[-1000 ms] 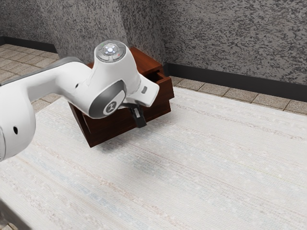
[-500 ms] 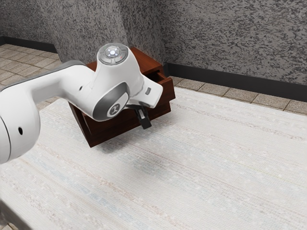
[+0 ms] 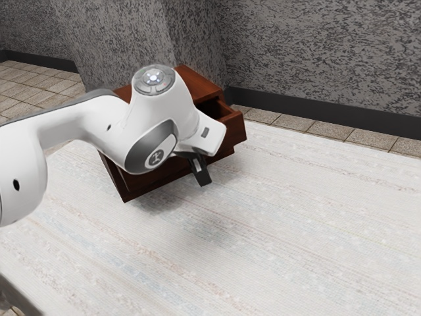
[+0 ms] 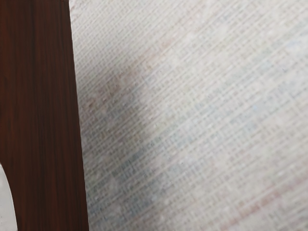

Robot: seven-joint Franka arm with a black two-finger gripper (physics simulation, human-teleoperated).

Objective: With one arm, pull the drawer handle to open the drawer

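Drawer [image 3: 231, 125]: found partly drawn out of the cabinet [image 3: 141, 179], its front standing proud of the cabinet's face toward the exterior view's right.
Gripper [image 3: 200, 174]: held low at the drawer's front, just under the white hand. How wide it stands, and whether anything is gripped, cannot be told, since the handle is hidden behind the hand.
Wrist view: a dark wood face [image 4: 38, 115] is seen just beside the hand, with the woven table covering [image 4: 192, 120] next to it. Whether that face belongs to drawer or cabinet cannot be told.
Deciding relation: the drawer lies on the cabinet side of the gripper, close against it. Its travel axis is judged to run out of the cabinet toward the exterior view's right, so the pull is to be made along that line, away from the cabinet.
Nearer arm: one arm [image 3: 72, 131] is fitted, so no choice is needed.
Count: one arm, one gripper, one cabinet, one drawer; handles cannot be counted.
Progress: the opening is judged begun, not finished.
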